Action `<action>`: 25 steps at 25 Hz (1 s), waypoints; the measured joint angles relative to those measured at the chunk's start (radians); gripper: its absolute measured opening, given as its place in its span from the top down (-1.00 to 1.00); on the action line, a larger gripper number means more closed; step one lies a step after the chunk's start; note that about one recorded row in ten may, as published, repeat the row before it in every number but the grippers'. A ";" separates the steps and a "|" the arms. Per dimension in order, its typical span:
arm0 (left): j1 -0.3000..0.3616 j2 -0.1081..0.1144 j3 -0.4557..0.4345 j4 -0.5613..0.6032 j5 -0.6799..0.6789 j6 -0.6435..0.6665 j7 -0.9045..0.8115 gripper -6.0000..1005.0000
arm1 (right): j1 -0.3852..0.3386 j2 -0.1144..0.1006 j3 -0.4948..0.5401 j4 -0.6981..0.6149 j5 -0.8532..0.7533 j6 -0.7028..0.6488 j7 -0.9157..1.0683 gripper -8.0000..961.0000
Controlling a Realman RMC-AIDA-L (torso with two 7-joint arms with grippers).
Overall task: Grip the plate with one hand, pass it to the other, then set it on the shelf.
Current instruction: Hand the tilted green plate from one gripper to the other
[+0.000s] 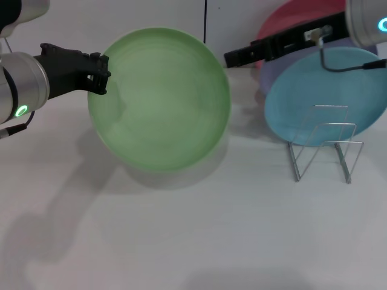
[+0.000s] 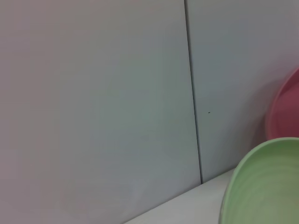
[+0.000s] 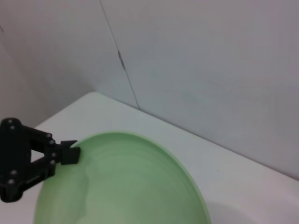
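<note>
My left arm, the one with the green ring, reaches in level from nine o'clock, and its black left pincer [image 1: 101, 74] is closed down on the plate [image 1: 159, 99] at the rim's ten o'clock edge, holding it up off the table [image 1: 193, 241] with its face tipped toward my head camera; a soft shadow lies on the table beneath it. The right wrist view shows that same pincer [image 3: 70, 154] with its fingertips clamped on the plate [image 3: 126, 186] at the rim. The plate is round, light green and matte, with a shallow rim and faint concentric rings; the left wrist view catches only a slice of its edge [image 2: 261, 186]. My right arm, blue-cyan ring, slants in from two o'clock, and its slim black right pincer [image 1: 233, 58] sits just beside the plate's two o'clock edge; I cannot tell whether it touches the rim or how far it is open. At four o'clock from the plate, well apart, stands the rack [image 1: 326, 145], thin silver wire with slanted upright loops, and behind it lean a teal plate [image 1: 302, 109], a lavender plate [image 1: 269, 75] and a pink plate [image 1: 284, 21].
</note>
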 joint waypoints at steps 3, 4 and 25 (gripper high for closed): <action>0.001 0.000 0.001 -0.002 -0.007 0.000 0.001 0.92 | 0.001 0.006 -0.027 0.009 -0.023 0.027 0.003 -0.53; 0.002 0.000 0.001 -0.003 -0.011 0.000 0.002 0.92 | 0.008 0.010 -0.035 0.028 -0.029 0.038 0.004 -0.53; 0.012 0.002 0.003 -0.028 -0.024 -0.008 0.004 0.92 | 0.063 0.010 -0.118 0.154 -0.034 0.142 -0.003 -0.43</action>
